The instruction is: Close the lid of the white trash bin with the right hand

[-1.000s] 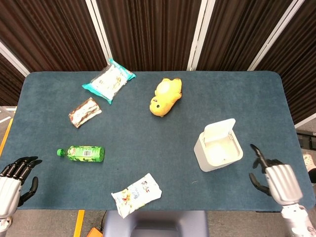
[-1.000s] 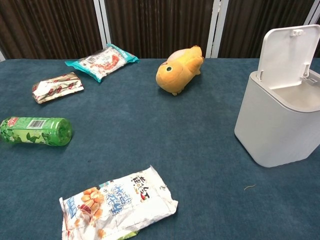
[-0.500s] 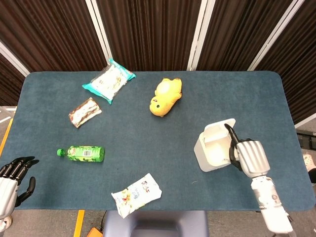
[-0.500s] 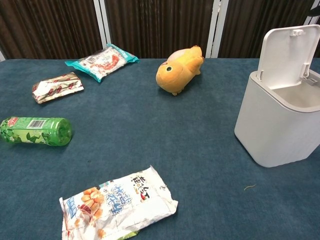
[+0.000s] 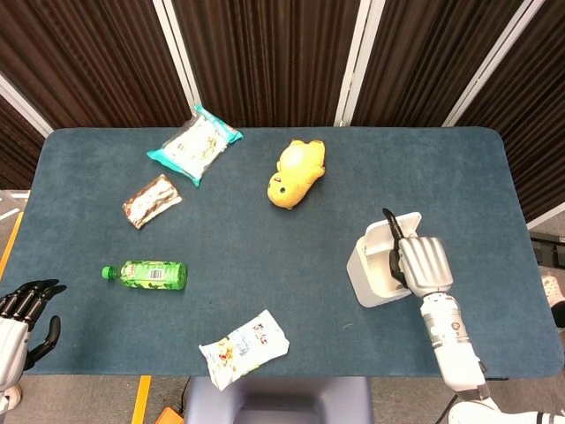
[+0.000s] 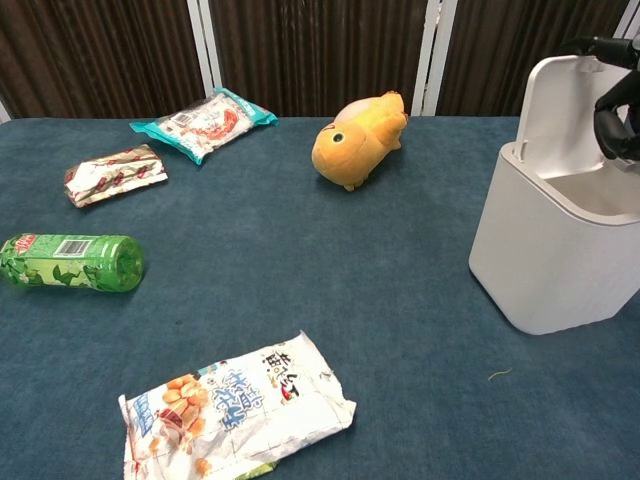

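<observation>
Lid [image 6: 570,105] stands up on the white trash bin [image 6: 555,250]; your right hand [image 5: 419,262], fingers loosely curled, holds nothing; hook its top edge and push down gently.

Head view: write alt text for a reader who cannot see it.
The robot's right hand hangs over the open white trash bin, one finger at its raised lid. A yellow plush toy, green bottle and three snack packets lie across the blue table.

Even, bright overhead light falls on the blue surface [image 5: 265,265], leaving only faint shadows beside the white trash bin [image 5: 375,274]. Both views are sharp, glare-free; behind the bin, curtains stay dark.
</observation>
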`<action>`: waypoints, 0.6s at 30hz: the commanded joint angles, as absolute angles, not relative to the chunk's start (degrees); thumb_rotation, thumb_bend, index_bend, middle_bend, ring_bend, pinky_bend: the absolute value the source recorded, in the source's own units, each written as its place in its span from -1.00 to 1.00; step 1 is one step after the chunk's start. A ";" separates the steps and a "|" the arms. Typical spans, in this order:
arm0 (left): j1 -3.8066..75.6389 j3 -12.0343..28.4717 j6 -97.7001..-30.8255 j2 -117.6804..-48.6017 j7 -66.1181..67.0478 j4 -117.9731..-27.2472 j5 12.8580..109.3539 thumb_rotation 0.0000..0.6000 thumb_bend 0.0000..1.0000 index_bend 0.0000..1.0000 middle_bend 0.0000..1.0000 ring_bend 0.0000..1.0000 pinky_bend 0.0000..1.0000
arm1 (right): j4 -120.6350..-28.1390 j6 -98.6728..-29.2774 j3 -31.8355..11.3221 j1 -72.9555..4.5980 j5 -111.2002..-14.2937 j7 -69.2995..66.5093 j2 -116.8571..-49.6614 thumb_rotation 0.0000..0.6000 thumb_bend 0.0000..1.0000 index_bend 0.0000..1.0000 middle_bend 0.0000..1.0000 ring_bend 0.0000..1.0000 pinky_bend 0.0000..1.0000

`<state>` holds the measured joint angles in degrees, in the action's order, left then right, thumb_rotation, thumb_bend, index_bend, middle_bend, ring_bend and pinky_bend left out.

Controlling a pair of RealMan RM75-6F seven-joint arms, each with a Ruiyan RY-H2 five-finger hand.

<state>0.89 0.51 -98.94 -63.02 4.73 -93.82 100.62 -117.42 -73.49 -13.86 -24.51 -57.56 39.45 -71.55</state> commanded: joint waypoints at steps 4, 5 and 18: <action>0.92 0.53 -98.66 -63.05 4.89 -93.82 100.48 1.00 0.09 -0.45 -0.50 -0.53 -0.24 | -118.08 -74.61 -10.79 -23.09 -61.43 37.02 -70.25 1.00 0.51 -0.65 0.43 0.56 0.45; 0.91 0.54 -98.67 -63.05 4.93 -93.85 100.46 1.00 0.09 -0.45 -0.50 -0.53 -0.24 | -118.18 -74.73 -10.14 -22.78 -62.33 36.62 -70.00 1.00 0.51 -0.64 0.43 0.56 0.45; 0.68 0.88 -99.47 -63.11 4.05 -93.51 100.35 1.00 0.09 -0.45 -0.50 -0.53 -0.24 | -114.63 -79.98 2.66 -14.22 -84.89 25.30 -66.30 1.00 0.51 -0.58 0.43 0.56 0.45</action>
